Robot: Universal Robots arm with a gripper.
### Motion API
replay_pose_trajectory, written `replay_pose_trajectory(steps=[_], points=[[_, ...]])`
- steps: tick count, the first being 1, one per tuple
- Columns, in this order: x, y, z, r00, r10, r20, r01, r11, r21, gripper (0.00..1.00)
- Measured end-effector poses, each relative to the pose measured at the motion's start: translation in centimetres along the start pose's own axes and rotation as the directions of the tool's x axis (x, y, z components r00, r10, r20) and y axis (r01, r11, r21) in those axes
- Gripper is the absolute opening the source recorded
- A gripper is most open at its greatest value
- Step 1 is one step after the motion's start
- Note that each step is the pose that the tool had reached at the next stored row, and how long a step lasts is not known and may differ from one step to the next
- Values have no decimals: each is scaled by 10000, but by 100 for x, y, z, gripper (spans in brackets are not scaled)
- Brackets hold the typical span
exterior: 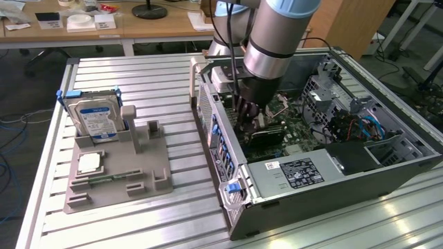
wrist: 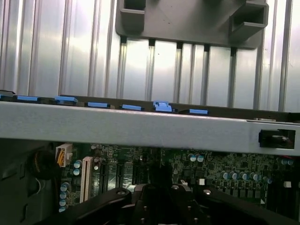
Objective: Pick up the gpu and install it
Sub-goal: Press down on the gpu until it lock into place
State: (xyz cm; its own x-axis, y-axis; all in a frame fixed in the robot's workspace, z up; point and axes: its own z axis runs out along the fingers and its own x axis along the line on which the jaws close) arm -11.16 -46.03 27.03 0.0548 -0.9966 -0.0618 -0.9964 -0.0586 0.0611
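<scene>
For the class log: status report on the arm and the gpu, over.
Gripper down inside the computer case, over the motherboard. Gpu beneath it, at the board. Grip on it unclear.

Wooden desks (exterior: 104, 31) behind, grey floor (exterior: 28, 98).

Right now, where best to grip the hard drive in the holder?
By its upper half, pinching across the flat faces, from straight above. The hard drive stands upright in the gray holder, its lower end seated and a post close beside it.

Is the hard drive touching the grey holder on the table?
Touching. In the exterior view the hard drive stands upright in the grey holder, with its lower end set into the holder's slot.
</scene>
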Motion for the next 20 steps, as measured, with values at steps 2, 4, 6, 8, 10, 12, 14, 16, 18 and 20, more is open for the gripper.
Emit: replay_pose_trajectory(steps=[2,4,6,8,10,12,14,16,18,20], points=[[-8,-2,8,10000,-5,2,5,10000,1,11],[-12,-3,19,10000,-7,1,7,10000,0,11],[-14,-4,39,10000,-10,1,10,10000,1,11],[-14,-5,58,10000,-14,-2,14,10000,-1,11],[-14,-5,64,10000,-17,-7,17,10000,-5,11],[-15,-5,70,10000,-20,-4,20,10000,-5,11],[-16,-6,76,10000,-24,-3,24,10000,-4,11],[-16,-6,82,10000,-29,-3,29,10000,-3,11],[-16,-12,82,10000,-33,-2,33,10000,-5,11],[-17,-19,78,10000,-36,7,36,10000,2,11]])
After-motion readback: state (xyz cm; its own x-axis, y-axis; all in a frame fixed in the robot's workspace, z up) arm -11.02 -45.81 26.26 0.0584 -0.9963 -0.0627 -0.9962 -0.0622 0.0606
